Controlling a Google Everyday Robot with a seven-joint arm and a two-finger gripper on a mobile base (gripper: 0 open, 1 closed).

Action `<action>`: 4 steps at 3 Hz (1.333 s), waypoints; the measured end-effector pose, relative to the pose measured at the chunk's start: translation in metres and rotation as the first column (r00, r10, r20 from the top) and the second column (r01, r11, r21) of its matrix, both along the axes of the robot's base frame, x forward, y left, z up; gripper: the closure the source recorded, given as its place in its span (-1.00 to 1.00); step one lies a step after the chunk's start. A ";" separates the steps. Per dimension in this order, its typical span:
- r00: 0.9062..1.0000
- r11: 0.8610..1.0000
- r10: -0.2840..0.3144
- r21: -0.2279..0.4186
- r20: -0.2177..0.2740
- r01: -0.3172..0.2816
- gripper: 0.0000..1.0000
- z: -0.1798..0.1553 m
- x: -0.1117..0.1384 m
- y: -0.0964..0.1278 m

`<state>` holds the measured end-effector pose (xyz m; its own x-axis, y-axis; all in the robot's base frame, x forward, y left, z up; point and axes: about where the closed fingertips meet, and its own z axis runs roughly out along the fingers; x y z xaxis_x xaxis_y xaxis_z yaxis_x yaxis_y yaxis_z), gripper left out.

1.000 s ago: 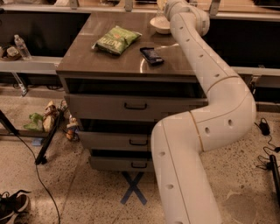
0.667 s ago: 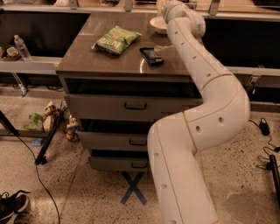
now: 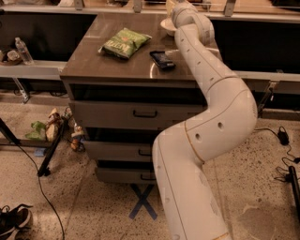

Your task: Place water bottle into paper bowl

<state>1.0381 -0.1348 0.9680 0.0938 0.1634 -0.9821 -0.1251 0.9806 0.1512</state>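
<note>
Camera view: blue X (image 3: 143, 208) on floor, shoes (image 3: 14, 220) lower left. Arm (image 3: 206, 136) rises from foreground, reaches over counter (image 3: 84, 65). On counter: green bag (image 3: 124, 42), dark object (image 3: 162, 59) just beside arm. Bowl (image 3: 165, 26) at far edge, partly behind arm. Tool (image 3: 177, 9) above bowl; how wide, and whether holding bottle, cannot tell.

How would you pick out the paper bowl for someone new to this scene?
Find the brown drawer cabinet and look to its top's far edge, where the robot arm ends in its claw. The paper bowl sits there, partly hidden by the arm: the only pale round dish, unlike the green snack bag and the dark flat object nearer the front.
</note>
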 end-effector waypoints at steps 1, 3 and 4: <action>1.000 1.000 0.008 -0.002 0.016 -0.008 0.20 -0.005 0.003 0.006; 1.000 1.000 0.014 -0.026 0.021 -0.014 -0.88 -0.015 0.005 0.010; 1.000 0.999 0.018 -0.033 0.016 -0.017 -1.00 -0.016 0.006 0.010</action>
<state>1.0438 -0.1244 0.9518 0.1076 0.1329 -0.9853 -0.1445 0.9826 0.1167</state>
